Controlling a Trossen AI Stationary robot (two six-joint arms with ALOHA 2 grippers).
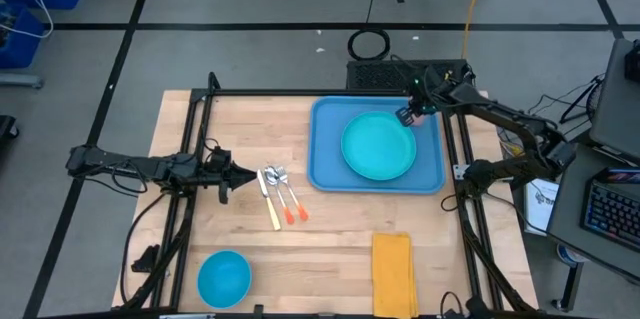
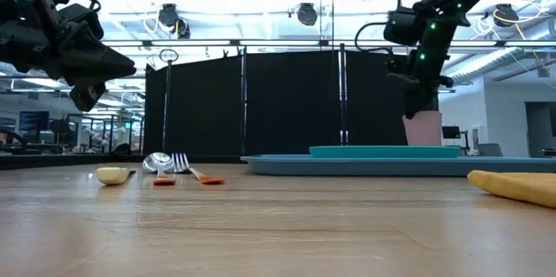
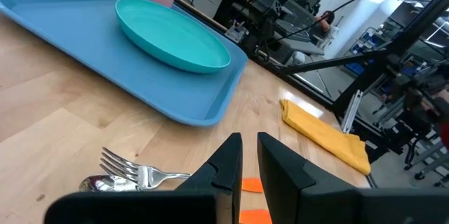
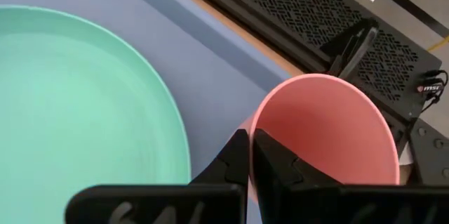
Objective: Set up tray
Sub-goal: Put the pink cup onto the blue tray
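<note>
The right claw (image 4: 249,155) is clenched on the near rim of a pink cup (image 4: 330,129), one finger inside the wall and one outside. The cup is over the far corner of the tray (image 1: 330,174), just beside the turquoise plate (image 1: 379,146), which lies in the middle of the tray. In the low view the cup's base appears to sit at tray level (contact with the tray floor cannot be confirmed).

Step in hand, as judged: set the cup down on the tray beside the plate.

1. Keep the cup upright; a rim pinch allows it to swing.
2. Lower straight down until the base rests flat on the bare tray floor between the plate edge and the raised rim.
3. Keep the cup off the plate edge and the tray rim, or it will tip.
4. Part the fingers only after the base is seated, then lift clear vertically.

The left claw (image 3: 247,171) waits with fingers nearly together, grasping nothing, well above the surface, beside the knife and the other cutlery.
</note>
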